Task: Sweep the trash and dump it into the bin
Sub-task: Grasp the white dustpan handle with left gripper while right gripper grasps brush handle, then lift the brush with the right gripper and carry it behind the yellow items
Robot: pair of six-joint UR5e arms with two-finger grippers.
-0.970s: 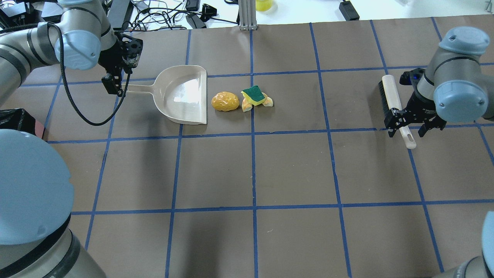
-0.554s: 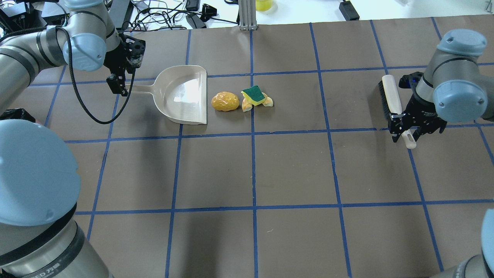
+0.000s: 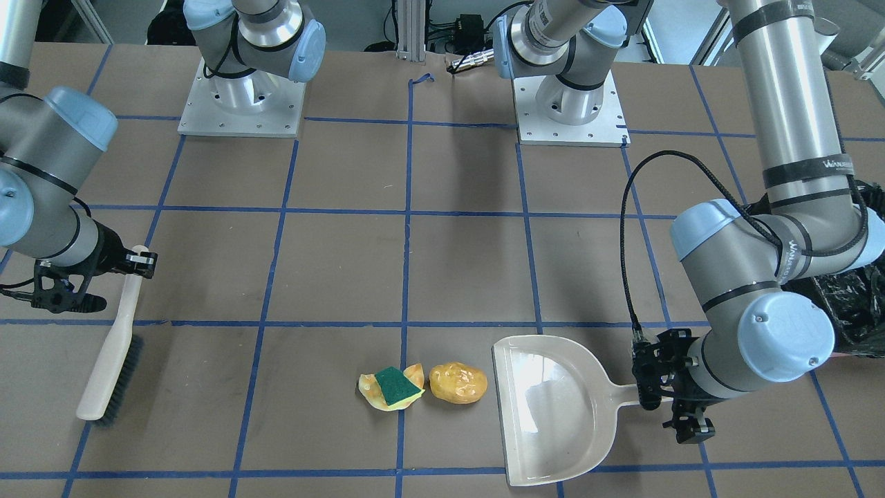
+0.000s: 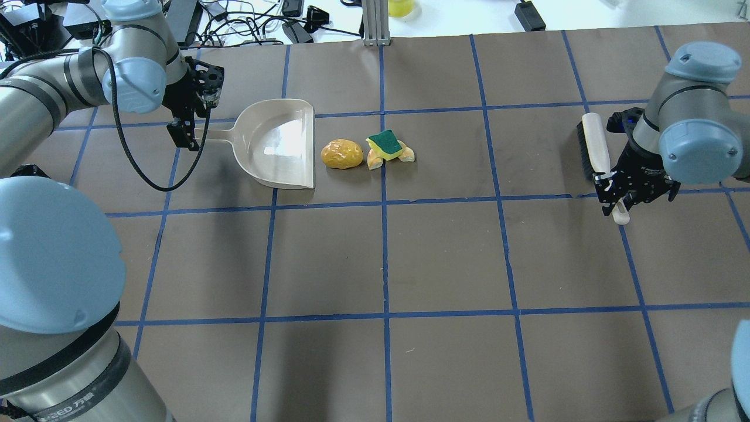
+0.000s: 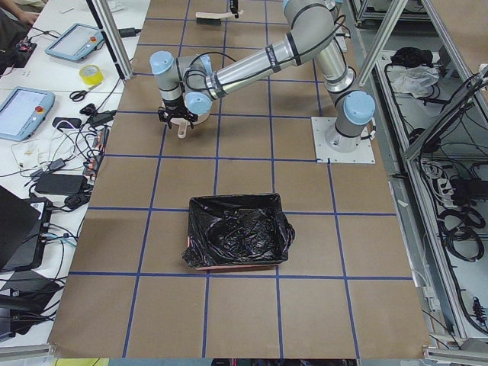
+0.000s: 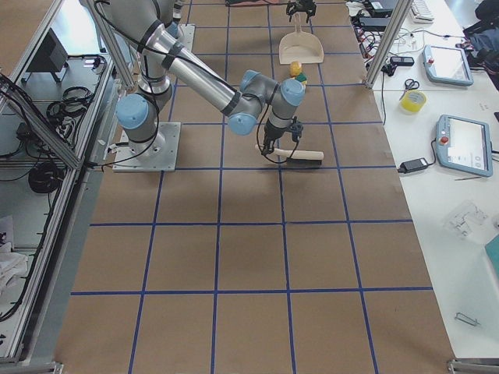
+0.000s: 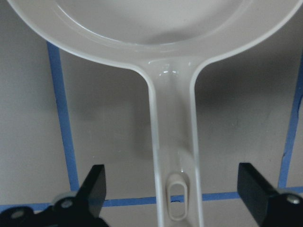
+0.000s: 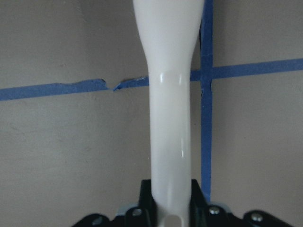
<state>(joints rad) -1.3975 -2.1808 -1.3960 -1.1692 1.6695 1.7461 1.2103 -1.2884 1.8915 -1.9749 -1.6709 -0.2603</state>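
Table covered in brown paper with a blue tape grid carries everything. The bin, a box lined with a crinkled black bag, sits at the robot's left end, well apart from the dustpan. That beige dustpan lies flat, its open edge facing the trash. The left gripper straddles its handle with jaws spread wide, neither finger touching it. The brush lies at the robot's right end, and the right gripper is clamped narrow on its handle near the tip. A golden-brown lump lies just beside the dustpan's edge. Next to the lump, a yellow sponge, green face up, rests on a pale peel.
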